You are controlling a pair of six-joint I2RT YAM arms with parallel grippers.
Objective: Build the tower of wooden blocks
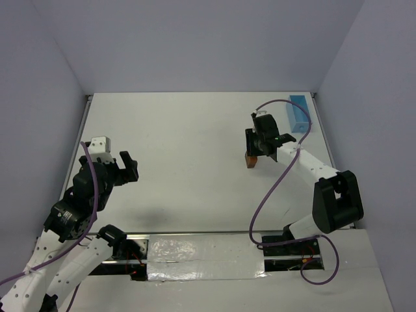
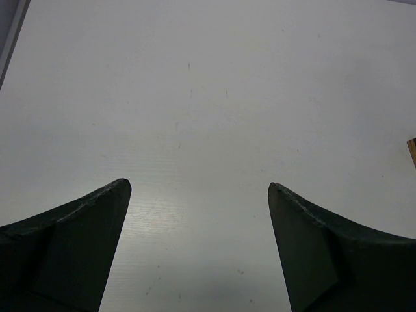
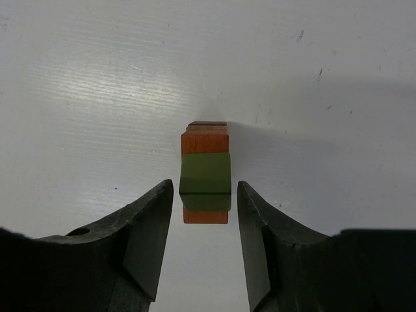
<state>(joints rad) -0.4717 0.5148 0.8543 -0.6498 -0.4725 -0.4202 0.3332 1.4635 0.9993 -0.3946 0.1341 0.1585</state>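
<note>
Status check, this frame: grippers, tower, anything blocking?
Left gripper open, away from the tower. Right gripper open, fingers flanking it, not touching. Green block on top. Nothing in the way.

The tower point(image 3: 205, 170) shows an olive-green block point(image 3: 205, 181) over an orange-red piece point(image 3: 205, 141). The bench point(image 1: 188, 143) is plain white. At far right, the box point(image 1: 299, 114) is light blue. The left end effector point(image 2: 198, 188) and right end effector point(image 3: 205, 184) are matte black. The cables point(image 1: 268, 194) are purple.
</note>
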